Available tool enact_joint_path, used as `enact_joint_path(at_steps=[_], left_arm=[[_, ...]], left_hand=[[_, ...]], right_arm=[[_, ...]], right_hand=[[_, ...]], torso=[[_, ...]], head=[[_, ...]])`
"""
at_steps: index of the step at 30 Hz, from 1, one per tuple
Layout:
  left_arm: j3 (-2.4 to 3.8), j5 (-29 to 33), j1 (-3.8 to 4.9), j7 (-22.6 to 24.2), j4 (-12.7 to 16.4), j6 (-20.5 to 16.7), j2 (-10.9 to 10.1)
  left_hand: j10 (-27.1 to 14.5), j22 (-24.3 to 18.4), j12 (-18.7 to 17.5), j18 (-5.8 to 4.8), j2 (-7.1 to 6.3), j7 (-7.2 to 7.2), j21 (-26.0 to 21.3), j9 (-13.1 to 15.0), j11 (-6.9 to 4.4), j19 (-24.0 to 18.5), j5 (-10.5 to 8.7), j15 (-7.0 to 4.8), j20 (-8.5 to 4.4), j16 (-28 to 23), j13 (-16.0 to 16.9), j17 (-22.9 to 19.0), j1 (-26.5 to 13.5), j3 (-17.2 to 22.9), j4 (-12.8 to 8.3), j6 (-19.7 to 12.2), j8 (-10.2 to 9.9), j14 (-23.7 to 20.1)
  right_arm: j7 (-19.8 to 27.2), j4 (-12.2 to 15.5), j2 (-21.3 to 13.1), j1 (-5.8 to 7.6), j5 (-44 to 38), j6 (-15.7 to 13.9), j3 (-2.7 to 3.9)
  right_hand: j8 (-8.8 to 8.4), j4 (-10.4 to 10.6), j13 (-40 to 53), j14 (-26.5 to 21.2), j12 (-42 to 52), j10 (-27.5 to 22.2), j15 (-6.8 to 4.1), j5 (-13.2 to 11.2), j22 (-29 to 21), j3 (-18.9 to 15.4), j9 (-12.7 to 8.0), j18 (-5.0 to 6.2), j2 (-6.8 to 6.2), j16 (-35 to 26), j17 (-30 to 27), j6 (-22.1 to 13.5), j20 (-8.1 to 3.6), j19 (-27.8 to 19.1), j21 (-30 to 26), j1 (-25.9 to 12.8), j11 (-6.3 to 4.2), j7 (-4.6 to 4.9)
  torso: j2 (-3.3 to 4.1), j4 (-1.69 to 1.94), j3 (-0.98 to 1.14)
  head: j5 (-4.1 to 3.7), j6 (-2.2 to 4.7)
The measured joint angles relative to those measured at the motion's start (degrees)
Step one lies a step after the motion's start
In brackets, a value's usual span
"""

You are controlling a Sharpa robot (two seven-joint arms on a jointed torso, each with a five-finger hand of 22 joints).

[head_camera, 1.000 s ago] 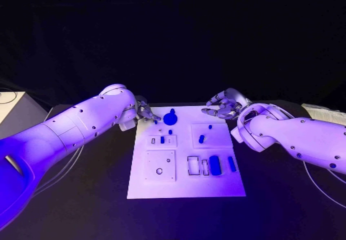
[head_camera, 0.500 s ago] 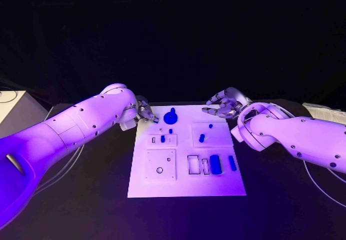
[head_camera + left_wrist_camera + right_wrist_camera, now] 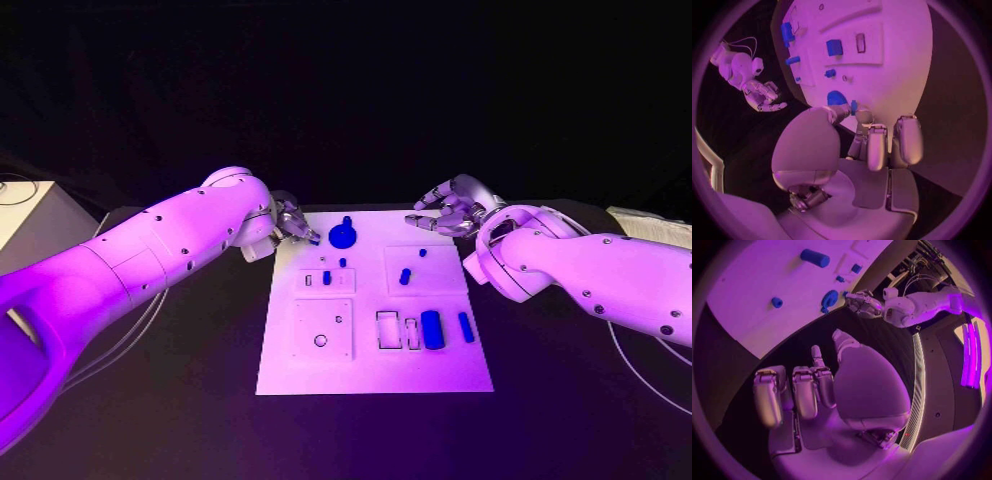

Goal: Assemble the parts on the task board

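Small blue plastic peg (image 3: 853, 105) pinched in fingers (image 3: 862, 118) of left hand (image 3: 293, 224), at far left corner of white flat task board (image 3: 372, 370), just beside large round blue part (image 3: 342, 236). Which recess it belongs to: cannot tell. Judgement: carrying/seating step. Keep peg upright, lower straight, loosen pinch only once seated; watch for nudging round part. Right hand (image 3: 450, 212) hovers off far right corner over black worktop (image 3: 173, 400), fingers apart, holding nothing. Two other blue parts (image 3: 431, 329) lie beside near recesses.

Right robot hand (image 3: 811, 390) seemingly empty, fingers curled, task board (image 3: 761, 300) beyond
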Motion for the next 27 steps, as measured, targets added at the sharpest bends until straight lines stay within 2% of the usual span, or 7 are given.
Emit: enact_joint_path(at_steps=[7,9,12,19,22,25,27], left_arm=[[-0.01,2.9,-0.02,0.0,4.5,-0.7,-3.5],[-0.05,4.0,-0.02,0.0,6.4,-0.7,-5.0],[-0.29,5.1,-0.02,0.0,8.9,-0.7,-6.5],[-1.8,6.6,-0.44,-0.1,15.3,-0.7,-10.4],[-2.91,6.9,-0.77,-0.1,17.8,-1.6,-12.0],[-4.06,7.0,-1.15,0.0,20.1,-3.2,-13.2],[-4.56,7.0,-1.43,0.0,21.3,-4.4,-13.7]], left_hand=[[0.5,0.4,0.3,-0.01,-0.48,0.01,0.2,1.7,-0.11,0.4,0.5,0.0,0.0,0.2,0.5,0.0,-1.1,0.2,0.2,0.0,0.6,0.0],[0.7,0.4,0.3,-0.01,-0.77,0.09,0.2,2.0,0.07,0.4,0.76,0.0,0.0,0.2,0.6,0.0,-2.0,2.7,-2.2,-0.1,0.7,0.0],[0.9,0.4,0.7,-0.01,-1.06,0.12,0.2,2.0,-0.12,0.4,1.2,0.0,0.0,0.2,0.8,0.0,-2.3,2.7,-2.3,-0.1,1.0,0.0],[1.6,0.3,1.2,-0.01,-0.82,0.1,0.2,2.2,-0.21,0.4,2.98,0.0,0.0,0.5,1.5,0.0,-3.0,2.7,-2.3,-0.1,1.3,0.0],[2.5,0.4,1.7,-0.01,-1.34,-0.21,0.2,2.7,-0.44,0.4,5.56,0.0,0.0,1.0,2.2,0.0,-4.3,2.7,-2.3,0.6,1.7,0.0],[2.7,0.5,1.7,-0.01,-1.43,-0.31,0.2,2.7,-0.63,0.5,6.37,-0.03,-0.02,1.0,2.4,0.0,-4.4,2.7,-2.3,0.8,1.7,0.0],[2.8,0.7,1.9,-0.01,-1.43,-0.31,0.2,2.8,-0.5,0.6,6.46,-0.22,-0.2,1.0,2.4,0.0,-4.5,2.7,-2.3,0.8,1.7,0.2]], right_arm=[[0.0,-0.2,0.0,-0.02,0.0,0.0,-0.01],[0.0,-0.3,0.0,-0.02,0.0,0.1,-0.01],[0.0,-0.4,0.0,-0.02,0.0,0.1,-0.01],[0.0,-1.0,0.0,-0.07,0.0,0.1,-0.01],[0.1,-1.3,0.0,-0.11,0.1,0.1,-0.01],[0.1,-1.6,0.1,-0.18,0.1,0.0,-0.01],[0.1,-1.7,0.2,-0.22,0.0,0.0,-0.02]], right_hand=[[0.0,0.0,0.0,0.0,0.0,0.0,0.0,0.0,0.0,0.0,0.0,0.0,0.0,0.0,0.0,0.0,0.0,0.0,0.0,0.0,0.0,0.0],[0.0,0.0,0.0,0.0,0.0,0.0,0.0,0.0,0.0,0.0,0.0,0.0,0.0,0.0,0.0,0.0,0.0,0.0,0.0,0.0,0.0,0.0],[0.0,0.0,0.0,0.0,0.0,0.0,0.0,0.3,0.0,0.0,0.0,0.0,0.0,0.0,0.0,0.0,0.0,0.0,0.0,0.0,0.0,0.0],[0.0,0.0,0.0,0.0,0.0,0.0,0.0,0.3,0.0,0.0,0.0,0.0,0.0,0.0,0.0,0.0,0.0,0.0,-0.2,0.0,0.0,0.0],[0.23,0.0,0.0,0.0,0.0,0.0,0.0,0.3,0.0,0.0,0.0,0.0,0.0,0.0,0.0,0.0,0.0,0.0,-0.2,0.0,0.0,0.0],[0.23,-0.2,0.0,0.0,0.0,0.0,0.0,0.5,0.0,0.2,0.0,0.0,0.0,0.0,0.0,0.0,0.0,0.0,-0.2,0.0,0.0,0.0],[0.23,-0.2,0.0,0.0,0.0,0.0,0.0,1.2,0.0,0.3,0.0,0.0,0.0,0.0,0.0,0.0,0.0,0.0,-0.2,0.0,0.0,0.0]], torso=[[-0.17,0.18,-0.02],[-0.27,0.27,-0.01],[-0.43,0.45,-0.01],[-0.86,0.91,-0.12],[-1.12,1.14,-0.18],[-1.42,1.37,-0.22],[-1.6,1.54,-0.27]], head=[[0.11,0.1],[0.12,0.06],[0.07,-0.04],[0.17,-0.3],[0.19,-0.47],[0.27,-0.63],[0.29,-0.7]])
